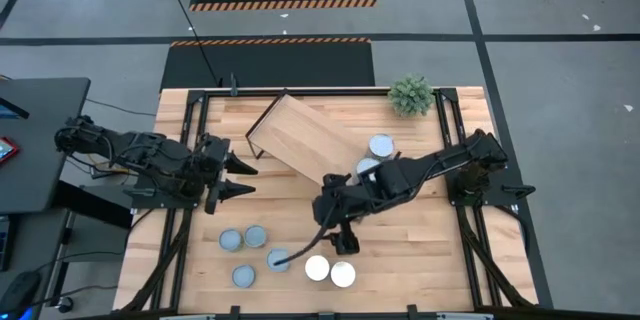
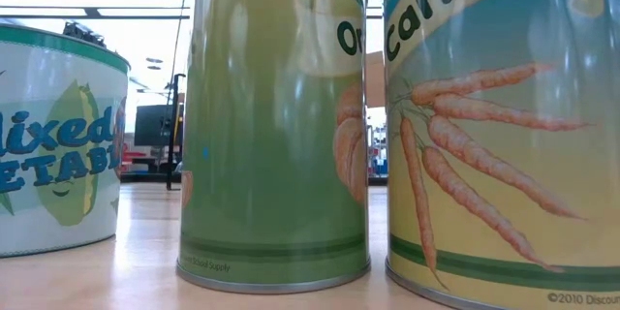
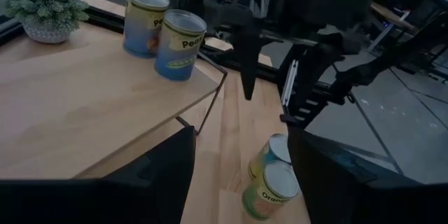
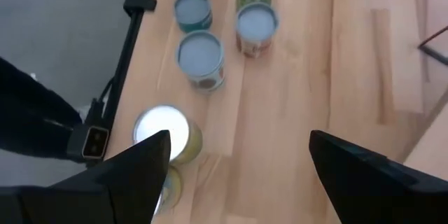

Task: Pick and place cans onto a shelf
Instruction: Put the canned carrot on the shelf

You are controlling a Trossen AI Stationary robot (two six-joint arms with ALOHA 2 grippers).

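The shelf (image 1: 300,138), a light wood board on a thin black frame, stands slantwise at the table's middle. Two white-topped cans (image 1: 381,146) (image 1: 368,167) stand on its right end; they also show in the left wrist view (image 3: 145,12) (image 3: 180,45). Several blue-grey-topped cans (image 1: 255,236) and two white-topped cans (image 1: 317,268) (image 1: 343,274) stand on the table near its near edge. My right gripper (image 1: 340,235) is open and empty, pointing down above the table beside the white-topped cans (image 4: 164,133). My left gripper (image 1: 238,176) is open and empty, left of the shelf.
A small potted plant (image 1: 411,95) stands at the far right of the table, beyond the shelf. The low view is filled by three cans close up (image 2: 276,126). Bare tabletop (image 1: 420,250) lies to the right of the white-topped cans.
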